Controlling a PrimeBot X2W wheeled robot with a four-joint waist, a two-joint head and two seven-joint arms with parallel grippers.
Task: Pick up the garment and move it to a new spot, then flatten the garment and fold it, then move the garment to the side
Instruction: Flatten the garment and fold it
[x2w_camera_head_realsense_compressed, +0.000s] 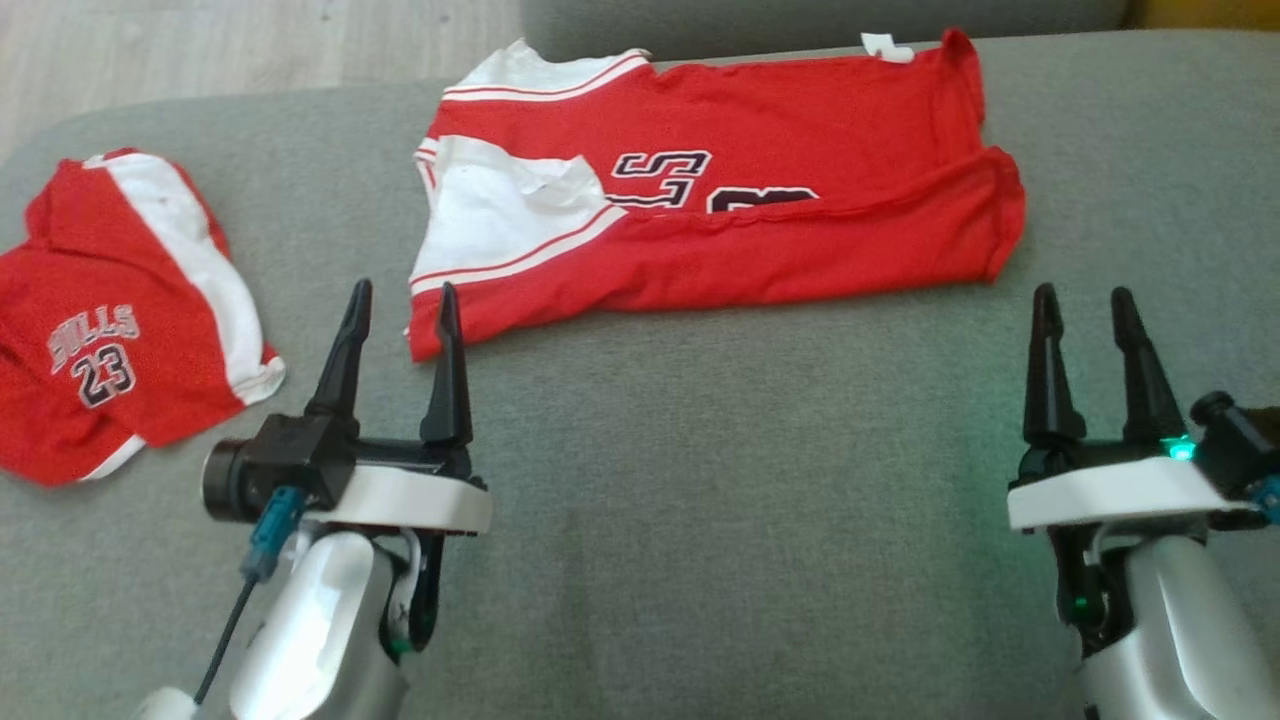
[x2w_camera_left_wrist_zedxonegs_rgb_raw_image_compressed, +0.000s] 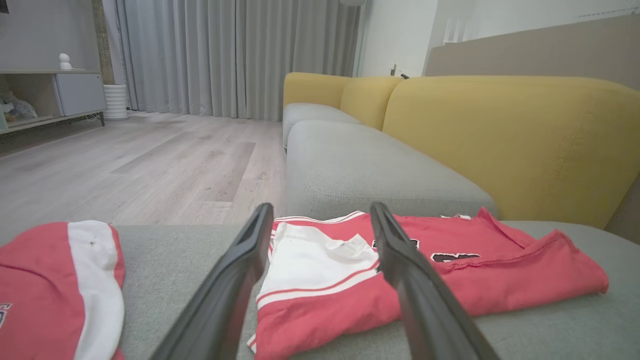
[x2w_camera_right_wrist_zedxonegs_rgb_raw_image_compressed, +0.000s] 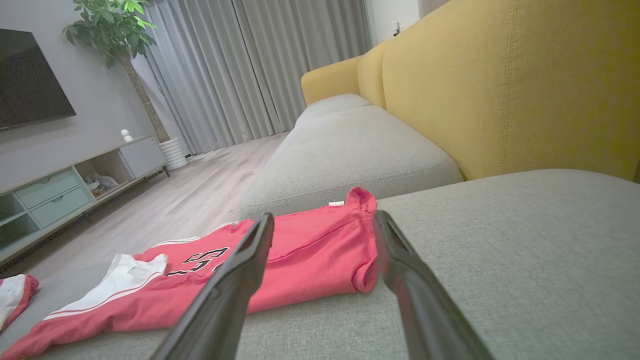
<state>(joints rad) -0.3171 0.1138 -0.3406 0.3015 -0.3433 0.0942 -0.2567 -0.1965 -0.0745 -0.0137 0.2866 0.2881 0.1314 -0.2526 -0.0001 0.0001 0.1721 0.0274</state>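
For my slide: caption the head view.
Left gripper and right gripper, open, face a folded red jersey on a grey cushion.

Seating: long grey fabric sofa seat (x2w_camera_right_wrist_zedxonegs_rgb_raw_image_compressed: 500, 260), sectioned, running to the far end; mustard-yellow backrests (x2w_camera_left_wrist_zedxonegs_rgb_raw_image_compressed: 500, 140) along its right side.
Floor: pale wood planks (x2w_camera_left_wrist_zedxonegs_rgb_raw_image_compressed: 150, 165), left of the sofa.
Far wall: full-height grey curtains (x2w_camera_left_wrist_zedxonegs_rgb_raw_image_compressed: 225, 55), drawn.
Left wall: dark television (x2w_camera_right_wrist_zedxonegs_rgb_raw_image_compressed: 30, 80) above a low cabinet (x2w_camera_right_wrist_zedxonegs_rgb_raw_image_compressed: 60, 190) with pale green drawers and open shelves.
Far left corner: leafy tree (x2w_camera_right_wrist_zedxonegs_rgb_raw_image_compressed: 115, 30) in a white ribbed pot (x2w_camera_right_wrist_zedxonegs_rgb_raw_image_compressed: 172, 152).
Light: soft, even.
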